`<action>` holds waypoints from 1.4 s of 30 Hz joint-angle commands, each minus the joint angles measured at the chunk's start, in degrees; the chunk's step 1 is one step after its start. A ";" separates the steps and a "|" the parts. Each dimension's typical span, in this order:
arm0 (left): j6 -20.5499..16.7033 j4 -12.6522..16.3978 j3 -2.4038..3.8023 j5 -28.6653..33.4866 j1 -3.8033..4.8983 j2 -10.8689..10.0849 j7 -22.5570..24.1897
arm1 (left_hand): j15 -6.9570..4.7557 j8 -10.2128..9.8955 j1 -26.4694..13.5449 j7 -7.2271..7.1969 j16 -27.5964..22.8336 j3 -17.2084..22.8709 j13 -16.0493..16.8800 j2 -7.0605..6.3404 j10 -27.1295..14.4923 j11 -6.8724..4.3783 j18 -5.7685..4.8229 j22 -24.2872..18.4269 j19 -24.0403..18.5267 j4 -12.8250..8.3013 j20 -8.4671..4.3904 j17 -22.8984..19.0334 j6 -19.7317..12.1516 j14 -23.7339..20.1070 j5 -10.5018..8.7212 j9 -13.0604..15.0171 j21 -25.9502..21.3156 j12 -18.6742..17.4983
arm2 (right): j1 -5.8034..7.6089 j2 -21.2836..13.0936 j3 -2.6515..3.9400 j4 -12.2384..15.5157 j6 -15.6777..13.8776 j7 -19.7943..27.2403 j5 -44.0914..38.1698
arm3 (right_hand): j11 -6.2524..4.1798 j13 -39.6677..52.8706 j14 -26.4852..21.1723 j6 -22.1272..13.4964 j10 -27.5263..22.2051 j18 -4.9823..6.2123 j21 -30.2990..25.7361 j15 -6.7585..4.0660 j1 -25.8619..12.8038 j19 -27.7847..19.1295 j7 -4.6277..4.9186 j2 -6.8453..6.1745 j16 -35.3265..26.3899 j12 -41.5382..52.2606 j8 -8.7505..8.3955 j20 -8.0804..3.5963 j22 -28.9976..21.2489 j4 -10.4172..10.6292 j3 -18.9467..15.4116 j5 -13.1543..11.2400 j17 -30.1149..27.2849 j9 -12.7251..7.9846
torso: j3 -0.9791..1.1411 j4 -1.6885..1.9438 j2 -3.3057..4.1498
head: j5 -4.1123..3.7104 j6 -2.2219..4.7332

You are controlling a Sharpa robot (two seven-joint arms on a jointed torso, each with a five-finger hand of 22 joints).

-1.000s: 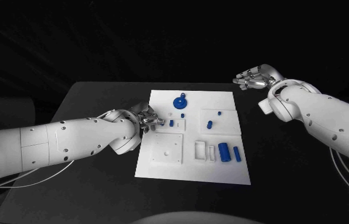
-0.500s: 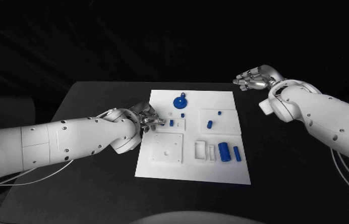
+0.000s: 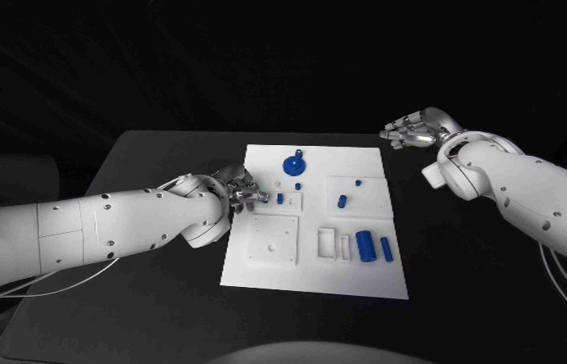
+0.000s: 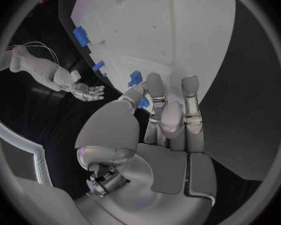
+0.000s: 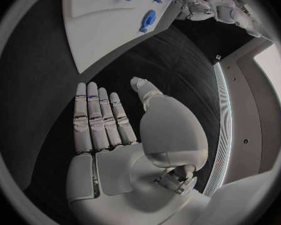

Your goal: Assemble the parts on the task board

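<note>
Left robot hand (image 3: pixel 242 190) at the task board (image 3: pixel 310 278) left edge, fingers curled around a small blue part (image 4: pixel 143 102), its axis unclear; right robot hand (image 3: pixel 412 129) beyond the board's far right corner, fingers spread, empty
</note>
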 commanded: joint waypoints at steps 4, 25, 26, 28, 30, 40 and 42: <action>1.79 -0.07 -0.21 -1.03 -0.25 -0.01 -1.81 | -0.26 0.40 0.58 -5.84 0.33 0.28 -0.11 -0.04 1.74 -1.30 0.54 0.98 -0.12 -0.22 0.36 -0.06 6.75 -0.07 0.66 0.11 0.31 0.30 | -0.08 -0.09 0.00 0.03 0.77 0.32 0.01 | -0.06 -0.07 -0.39 0.03 -0.28 -0.35 -0.03 0.09 0.25 -0.22 0.42 -0.19 -0.18 -0.07 -0.16 -0.02 -0.06 0.07 -0.27 0.31 -0.09 -0.07 | 0.01 -0.05 -0.02 | 0.45 -0.15; 3.31 -0.48 -0.21 -1.28 -0.27 0.09 -3.56 | -0.26 0.55 0.47 -5.87 0.25 0.58 -0.17 -0.01 1.74 -1.33 0.59 0.95 -0.11 -0.16 0.39 -0.20 6.60 -0.05 0.52 0.80 0.32 0.30 | -0.19 -0.01 0.00 0.01 1.18 0.61 0.22 | -0.01 -0.06 -0.56 -0.01 -0.50 -0.34 -0.02 0.16 0.01 -0.38 0.46 -0.10 -0.16 0.09 -0.13 0.06 -0.06 0.93 -2.08 1.64 -0.08 -0.05 | 0.03 -0.06 -0.03 | 0.45 -0.36; 3.49 -0.49 -0.21 -1.27 -0.27 0.09 -3.68 | -0.25 0.53 0.47 -5.86 0.23 0.59 -0.17 0.08 1.74 -1.33 0.60 0.95 -0.12 -0.14 0.40 -0.26 6.54 -0.07 0.29 0.82 0.32 0.29 | -0.19 -0.01 0.00 0.00 1.22 0.63 0.23 | -0.01 -0.07 -0.57 -0.02 -0.54 -0.35 -0.03 0.17 -0.09 -0.40 0.44 -0.06 -0.16 0.10 -0.14 0.07 -0.07 1.12 -2.31 1.95 -0.08 -0.06 | 0.02 -0.05 -0.01 | 0.41 -0.49; 3.74 -0.50 -0.21 -1.26 -0.27 0.10 -3.84 | -0.25 0.54 0.48 -5.85 0.26 0.62 -0.18 0.18 1.74 -1.34 0.60 0.95 -0.12 -0.12 0.40 -0.21 6.53 -0.05 0.18 0.86 0.32 0.27 | -0.19 0.00 0.00 -0.01 1.26 0.65 0.23 | 0.00 -0.07 -0.60 -0.01 -0.58 -0.34 -0.03 0.18 -0.02 -0.41 0.43 0.04 -0.14 0.16 -0.14 0.07 -0.07 1.49 -2.72 2.30 -0.09 -0.06 | 0.01 -0.03 -0.01 | 0.42 -0.50; 4.03 -0.51 -0.21 -1.26 -0.27 0.10 -4.04 | -0.25 0.54 0.48 -5.85 0.26 0.62 -0.18 0.18 1.74 -1.34 0.60 0.95 -0.12 -0.12 0.40 -0.21 6.53 -0.05 0.18 0.86 0.32 0.27 | -0.19 0.00 0.00 -0.04 1.27 0.67 0.24 | -0.01 -0.07 -0.65 -0.05 -0.61 -0.34 -0.01 0.19 0.34 -0.45 0.43 0.10 -0.10 0.25 -0.13 0.09 -0.06 1.99 -3.15 2.47 -0.08 -0.05 | 0.01 -0.01 -0.01 | 0.40 -0.48; 5.26 -0.75 -0.21 -1.88 -0.27 0.06 -4.69 | -0.23 2.55 -0.12 -5.87 0.55 0.97 -0.45 -0.16 1.75 -1.40 0.60 0.98 -0.12 -0.57 0.42 0.20 5.85 -0.02 1.55 0.17 0.41 0.51 | -0.21 0.02 0.00 -0.08 1.31 0.68 0.25 | 0.00 -0.07 -0.69 -0.02 -0.66 -0.34 -0.03 0.20 0.39 -0.45 0.43 0.08 -0.09 0.26 -0.15 0.10 -0.06 2.36 -3.20 2.89 -0.09 -0.06 | 0.01 -0.03 -0.01 | 0.56 -0.60; 5.36 -0.90 -0.21 -2.09 -0.27 0.02 -4.74 | -0.22 3.66 -0.08 -5.89 0.59 1.01 -0.60 -0.09 1.73 -1.35 0.61 0.97 -0.13 -0.63 0.42 0.29 5.43 -0.05 1.57 -0.87 0.44 0.64 | -0.22 0.02 0.00 -0.08 1.32 0.68 0.25 | 0.00 -0.07 -0.69 -0.02 -0.66 -0.34 -0.03 0.20 0.39 -0.45 0.43 0.08 -0.09 0.26 -0.15 0.10 -0.06 2.36 -3.20 2.89 -0.09 -0.06 | 0.02 -0.05 -0.01 | 0.60 -0.54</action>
